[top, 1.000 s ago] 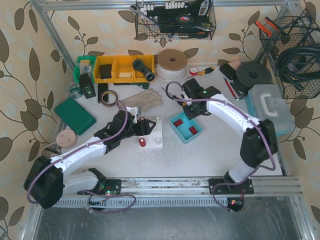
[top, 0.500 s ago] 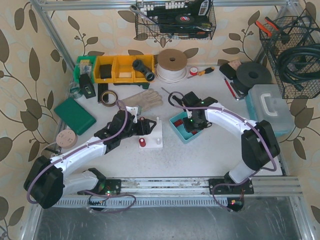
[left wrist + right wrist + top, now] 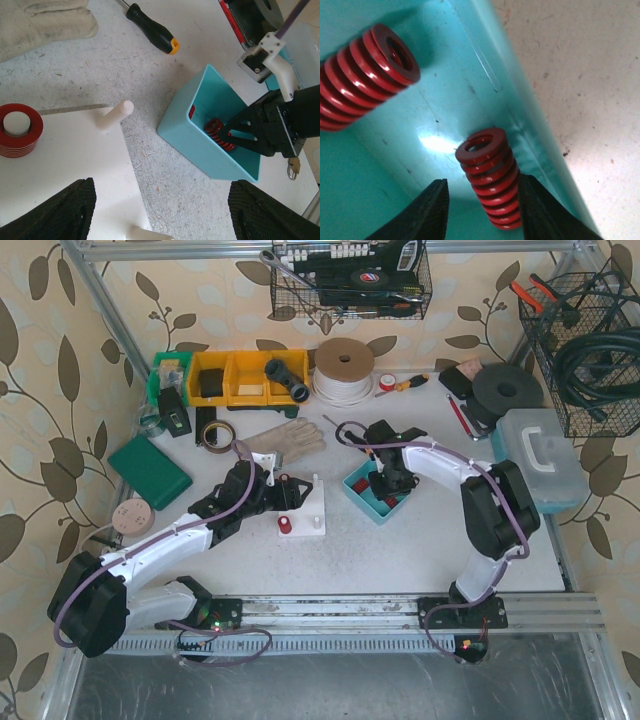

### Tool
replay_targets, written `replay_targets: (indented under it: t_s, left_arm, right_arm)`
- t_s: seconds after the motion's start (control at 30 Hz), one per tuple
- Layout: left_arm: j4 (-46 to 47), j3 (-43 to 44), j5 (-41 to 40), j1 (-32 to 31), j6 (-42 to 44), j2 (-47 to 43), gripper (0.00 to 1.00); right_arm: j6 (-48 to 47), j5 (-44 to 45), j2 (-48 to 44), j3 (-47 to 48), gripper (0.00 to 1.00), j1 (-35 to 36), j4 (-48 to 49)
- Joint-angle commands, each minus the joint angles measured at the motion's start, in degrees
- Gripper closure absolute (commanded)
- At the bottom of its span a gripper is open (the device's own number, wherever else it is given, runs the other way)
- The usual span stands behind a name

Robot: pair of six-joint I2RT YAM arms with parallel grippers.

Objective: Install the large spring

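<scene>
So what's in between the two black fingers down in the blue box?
A red spring sits between the right hand's fingers, inside the blue box. The right wrist view shows it, with a gap on one side.

Table: you have a white, scuffed tabletop (image 3: 400, 550) running across the frame.
Centre: your flat white base plate with pegs (image 3: 312, 502) lies just left of the open teal plastic bin (image 3: 358, 505).
Upper middle: look for a beige fabric work glove (image 3: 285, 438), a spool of white cord (image 3: 343, 368) and a black-and-orange-handled screwdriver (image 3: 405, 383).
Upper left: you'll see a yellow plastic compartment tray (image 3: 235, 377), a brown tape roll (image 3: 213, 433) and a dark green flat pad (image 3: 150, 470); a round tan disc (image 3: 131, 515) sits below the pad.
Right: a black round disc (image 3: 507, 390) sits above a pale blue plastic case with a white handle (image 3: 535, 455).
</scene>
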Motion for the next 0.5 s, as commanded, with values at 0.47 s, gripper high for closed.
replay_targets:
  t_s: [0.47]
  left_arm:
    - [2.08,-0.61,-0.53,0.37,-0.70,-1.84,0.24]
  right_arm:
    - [-0.29,0.54,8.31,3.20,0.58,1.25,-1.55]
